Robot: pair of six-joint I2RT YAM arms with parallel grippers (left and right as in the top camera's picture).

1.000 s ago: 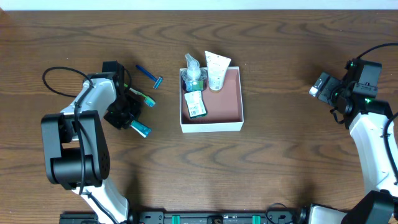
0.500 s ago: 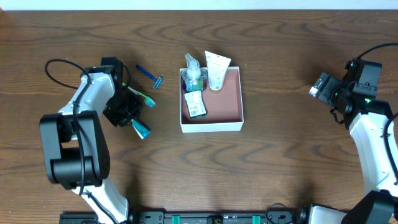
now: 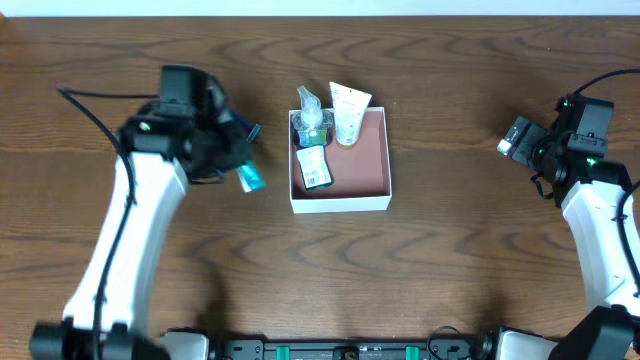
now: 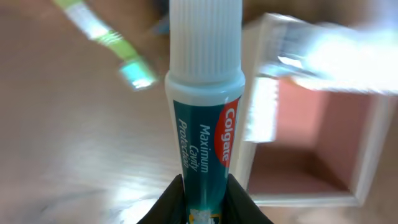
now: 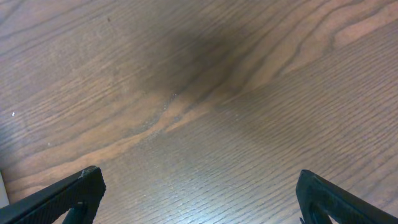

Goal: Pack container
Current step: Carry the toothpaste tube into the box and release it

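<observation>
Wooden table (image 3: 450,280), left tool (image 4: 202,186) pinching toothpaste tube (image 4: 205,112) near white container (image 3: 340,203), right tool (image 5: 199,199) spread wide

The toothpaste tube (image 4: 205,124) runs off the top edge; container (image 4: 305,127) and toothbrush (image 4: 134,73) are blurred.

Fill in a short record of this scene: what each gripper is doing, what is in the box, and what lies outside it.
left gripper: shut on toothpaste tube, beside the container
right gripper: open, empty, above bare table
inside container: pump bottle, white tube, green-labelled bottle
outside on table: toothbrush
</observation>
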